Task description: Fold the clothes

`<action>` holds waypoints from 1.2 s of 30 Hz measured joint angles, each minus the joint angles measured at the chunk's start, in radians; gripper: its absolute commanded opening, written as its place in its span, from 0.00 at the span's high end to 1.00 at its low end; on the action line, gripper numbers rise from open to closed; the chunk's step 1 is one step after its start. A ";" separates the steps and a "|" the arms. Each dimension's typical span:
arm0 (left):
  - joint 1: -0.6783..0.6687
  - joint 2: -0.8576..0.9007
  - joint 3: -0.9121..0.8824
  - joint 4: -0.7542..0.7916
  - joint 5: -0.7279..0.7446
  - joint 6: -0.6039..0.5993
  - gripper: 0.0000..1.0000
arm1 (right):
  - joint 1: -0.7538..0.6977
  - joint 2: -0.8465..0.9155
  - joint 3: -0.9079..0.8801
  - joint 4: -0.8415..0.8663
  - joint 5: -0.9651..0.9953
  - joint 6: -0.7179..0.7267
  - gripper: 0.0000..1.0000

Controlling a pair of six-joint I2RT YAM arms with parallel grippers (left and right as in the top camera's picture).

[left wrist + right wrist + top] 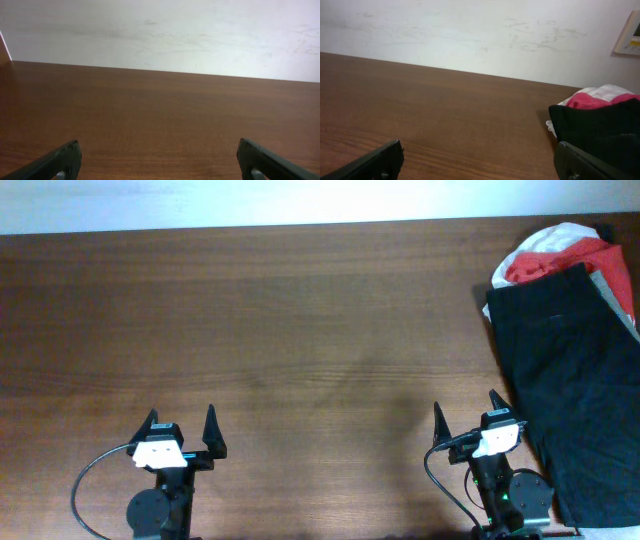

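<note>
Left fingers: spread wide with nothing between them, the left gripper parked low and well apart from the black garment, across the table from it.
Right fingers: likewise apart and empty; the right gripper sits just beside the black garment's near-left edge, the outer finger close to the cloth, though contact cannot be confirmed.
Why the open jaws: both arms appear to be at rest, pointing toward the wall, ready to reach instead of holding anything.
Black garment: lies spread and wrinkled along the right end of the table, not yet folded, running from the right arm's base toward the wall.
Pile: a red piece and a white piece bunch under the black garment's far end, with a sliver of grey cloth at its right side.
Open wood: the bare stretch left of the black garment looks like the working space for folding.
Stage: folding seems not to have begun.
Likely need: the black garment must be drawn leftward, off its pile-mates, a job nearest the right arm.
</note>
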 measured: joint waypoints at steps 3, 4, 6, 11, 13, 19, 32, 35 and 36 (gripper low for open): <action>0.000 0.000 0.000 0.000 0.000 0.000 0.01 | 0.000 0.000 0.000 0.000 0.000 0.001 0.01; 0.000 0.000 0.000 0.000 0.000 0.000 0.01 | 0.000 0.000 0.000 0.000 0.000 0.003 0.01; 0.000 0.000 0.000 0.000 0.000 0.000 0.01 | 0.000 0.000 0.000 0.000 0.000 0.003 0.01; 0.000 0.000 0.000 0.000 0.000 0.000 0.01 | 0.000 0.000 0.000 0.000 0.000 0.003 0.01; 0.000 0.000 0.000 0.000 0.000 0.000 0.01 | 0.000 0.000 0.000 0.000 0.000 0.003 0.01; 0.000 0.000 0.000 0.000 0.000 0.000 0.01 | 0.000 0.000 0.000 0.000 0.000 0.004 0.01; 0.000 -0.001 0.000 0.000 -0.003 0.000 0.01 | 0.001 -0.001 0.005 0.490 -0.477 0.365 0.01; 0.000 -0.001 0.000 0.000 -0.003 0.000 0.01 | 0.001 0.000 0.002 0.514 -0.469 0.401 0.01; 0.000 -0.001 0.000 0.000 -0.003 0.000 0.01 | 0.001 0.010 0.003 0.515 -0.424 0.406 0.01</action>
